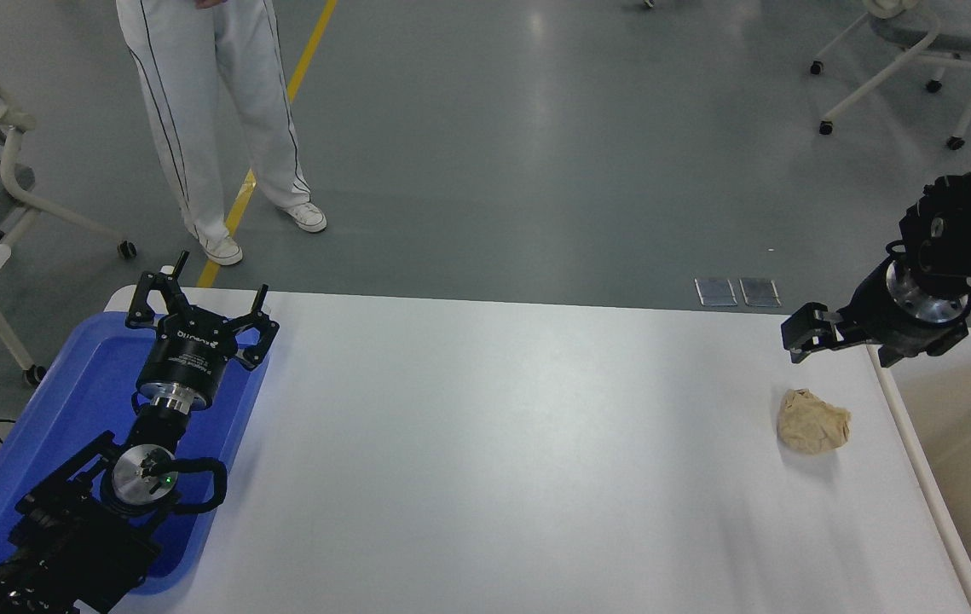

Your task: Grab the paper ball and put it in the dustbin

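The paper ball (pixel 813 420), a crumpled tan lump, lies on the white table (pixel 494 443) near its right end. Right of it, past the table edge, stands the dustbin (pixel 927 477), cream-white with beige inner walls, cut off by the picture's right side. My right gripper (pixel 869 339) hangs over the table's far right corner, just beyond the ball and above it, touching nothing. It is open; one black finger (pixel 802 333) sticks out to the left, the other is mostly hidden behind the wrist. My left gripper (pixel 199 300) is parked open over the blue tray.
A shallow blue tray (pixel 67 426) sits at the table's left end under the left arm. A person in white trousers (pixel 204 128) stands on the floor beyond the far left corner. Office chairs (pixel 920 60) stand at the back right and back left.
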Robot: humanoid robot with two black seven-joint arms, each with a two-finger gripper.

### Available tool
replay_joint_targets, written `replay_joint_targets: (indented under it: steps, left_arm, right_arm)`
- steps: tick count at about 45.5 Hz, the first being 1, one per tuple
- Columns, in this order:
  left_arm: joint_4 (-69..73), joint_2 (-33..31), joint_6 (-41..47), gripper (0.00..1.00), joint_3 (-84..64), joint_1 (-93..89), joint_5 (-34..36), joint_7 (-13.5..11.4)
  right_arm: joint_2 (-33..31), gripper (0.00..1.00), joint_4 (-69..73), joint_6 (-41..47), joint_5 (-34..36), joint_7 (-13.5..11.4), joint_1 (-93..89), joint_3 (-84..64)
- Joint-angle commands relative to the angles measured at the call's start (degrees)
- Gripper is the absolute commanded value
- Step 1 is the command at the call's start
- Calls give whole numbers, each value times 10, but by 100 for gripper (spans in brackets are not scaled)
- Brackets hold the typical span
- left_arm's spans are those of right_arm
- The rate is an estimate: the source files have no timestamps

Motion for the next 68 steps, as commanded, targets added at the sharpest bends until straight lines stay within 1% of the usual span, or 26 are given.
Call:
replay_joint_targets:
  steps: [1, 11, 18, 29, 35, 49, 58, 68]
  left_arm:
    - [0, 0, 0, 100, 0, -1, 0, 0]
    - [0, 0, 0, 100, 0, 0, 0, 0]
    - [0, 0, 0, 100, 0, 0, 0, 0]
    - [0, 0, 0, 100, 0, 0, 0, 0]
    - [0, 0, 0, 100, 0, 0, 0, 0]
    - [1, 0, 0, 100, 0, 0, 0, 1]
    - [1, 0, 0, 100, 0, 0, 0, 0]
    - [0, 0, 0, 100, 0, 0, 0, 0]
  right_arm:
    - [4, 100, -77, -3, -1, 0, -91, 16]
    - [11, 100, -119, -3, -1, 0, -128, 22]
    - [35, 100, -171, -3, 0, 0, -179, 22]
    - [38, 100, -238, -6, -1, -1, -236, 66]
    - [52, 100, -278, -6, -1, -1, -262, 72]
    - [57, 100, -343, -6, -2, -1, -299, 101]
    - [66, 100, -371, -6, -29, -1, -332, 105]
    - [67, 100, -414, -11, -32, -1, -357, 115]
